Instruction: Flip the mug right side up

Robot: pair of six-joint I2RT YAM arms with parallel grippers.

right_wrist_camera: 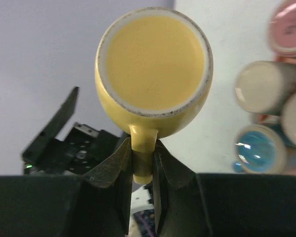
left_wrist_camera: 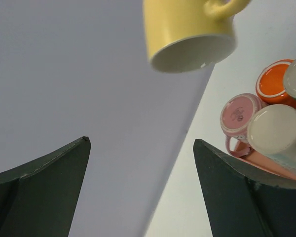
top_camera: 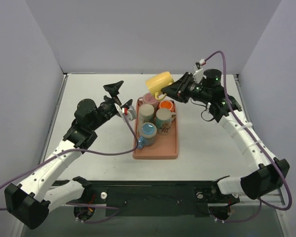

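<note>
Nearest, the left arm (top_camera: 54, 160) and right arm (top_camera: 244, 138) reach in from the table's edge. From above, the right gripper (top_camera: 170, 90) pinches the yellow mug (top_camera: 160, 80) by its handle, aloft and tipped over the tray's (top_camera: 155, 152) far end, while the left gripper (top_camera: 119, 98) gapes wide and empty beside it. From the left wrist, the mug (left_wrist_camera: 187, 34) shows its open mouth overhead, with a pink mug (left_wrist_camera: 239, 113) upside down to the right. From the right wrist, fingers (right_wrist_camera: 116, 168) clamp the handle (right_wrist_camera: 143, 143), and the mug (right_wrist_camera: 153, 61) shows its base.

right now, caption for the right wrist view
Jaws clamp the yellow mug by its handle, base toward the camera
</note>
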